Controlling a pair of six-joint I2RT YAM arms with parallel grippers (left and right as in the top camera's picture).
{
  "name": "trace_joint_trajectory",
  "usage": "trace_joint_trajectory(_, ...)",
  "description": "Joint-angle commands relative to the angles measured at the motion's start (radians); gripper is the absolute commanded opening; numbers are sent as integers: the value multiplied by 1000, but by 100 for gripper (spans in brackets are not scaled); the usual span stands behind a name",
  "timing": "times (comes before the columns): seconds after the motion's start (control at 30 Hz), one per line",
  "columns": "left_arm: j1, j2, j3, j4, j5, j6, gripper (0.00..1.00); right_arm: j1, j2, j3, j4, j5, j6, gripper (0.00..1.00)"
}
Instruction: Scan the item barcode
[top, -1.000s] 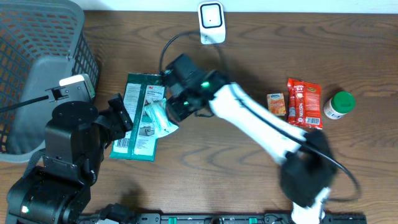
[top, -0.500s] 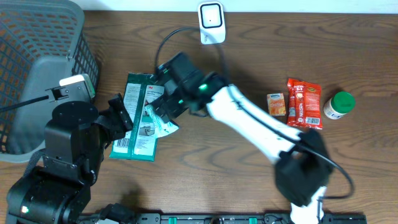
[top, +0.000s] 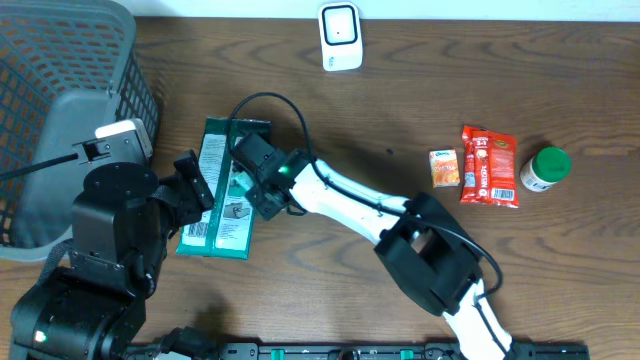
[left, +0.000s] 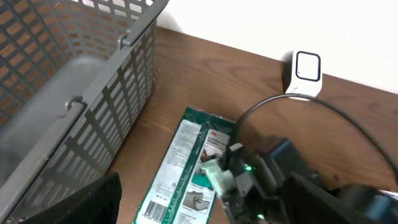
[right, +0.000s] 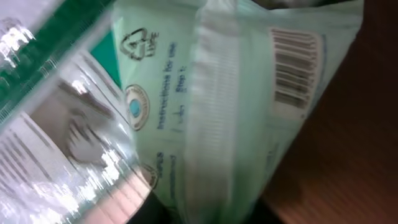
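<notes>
A small pale green packet (right: 236, 112) with a barcode on it fills the right wrist view, its lower end pinched between my right gripper's (right: 211, 214) dark fingers. From overhead, the right gripper (top: 250, 188) is down on the large green package (top: 215, 160), which lies flat left of centre. In the left wrist view the packet (left: 214, 176) shows as a pale lump at the right gripper's tip. The white scanner (top: 340, 38) stands at the table's far edge. My left gripper (left: 205, 199) hovers open just left of the package, with nothing in it.
A grey wire basket (top: 60, 100) fills the far left corner. At the right lie a small orange box (top: 444, 167), red packets (top: 489, 166) and a green-capped bottle (top: 546, 168). The right arm's black cable (top: 270, 105) arches over the package.
The right arm has swung left and lower, bringing its gripper down onto the pale packet on the green package and closing on it. The left arm has not moved.
</notes>
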Motion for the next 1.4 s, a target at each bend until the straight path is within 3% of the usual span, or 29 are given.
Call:
trace_joint_trajectory(0.0,2,-2,5,-1,-10,10,82,-30,-157,6,-89,136,4,5)
trace_joint_trajectory(0.23,2,-2,5,-1,-10,9,82,-98,-245,-2,-440,235,-105,10)
trace_joint_trajectory(0.43,2,-2,5,-1,-10,10,82,-148,-243,-177,-375,235,-92,16)
trace_joint_trajectory(0.47,2,-2,5,-1,-10,10,82,-160,-243,-234,-324,235,-93,31)
trace_joint_trajectory(0.5,2,-2,5,-1,-10,9,82,-165,-243,-253,-304,235,-93,56)
trace_joint_trajectory(0.53,2,-2,5,-1,-10,10,82,-172,-243,-266,-291,239,-93,71)
trace_joint_trajectory(0.63,2,-2,5,-1,-10,10,82,-201,-252,-240,-316,253,-93,76)
trace_joint_trajectory(0.77,2,-2,5,-1,-10,10,82,-247,-288,-137,-394,209,-93,73)
trace_joint_trajectory(0.83,2,-2,5,-1,-10,10,82,-269,-307,-82,-431,149,-93,66)
trace_joint_trajectory(0.87,2,-2,5,-1,-10,10,82,-277,-314,-65,-441,119,-92,57)
trace_joint_trajectory(0.9,2,-2,5,-2,-10,10,82,-294,-331,-45,-448,49,-85,16)
trace_joint_trajectory(0.93,2,-2,5,-1,-10,9,82,-300,-338,-44,-447,27,-75,2)
trace_joint_trajectory(1.1,2,-2,5,-2,-10,9,82,-323,-337,-73,-454,-22,21,1)
trace_joint_trajectory(1.37,2,-2,5,-2,-10,9,82,-304,-334,-370,-222,-16,105,1)
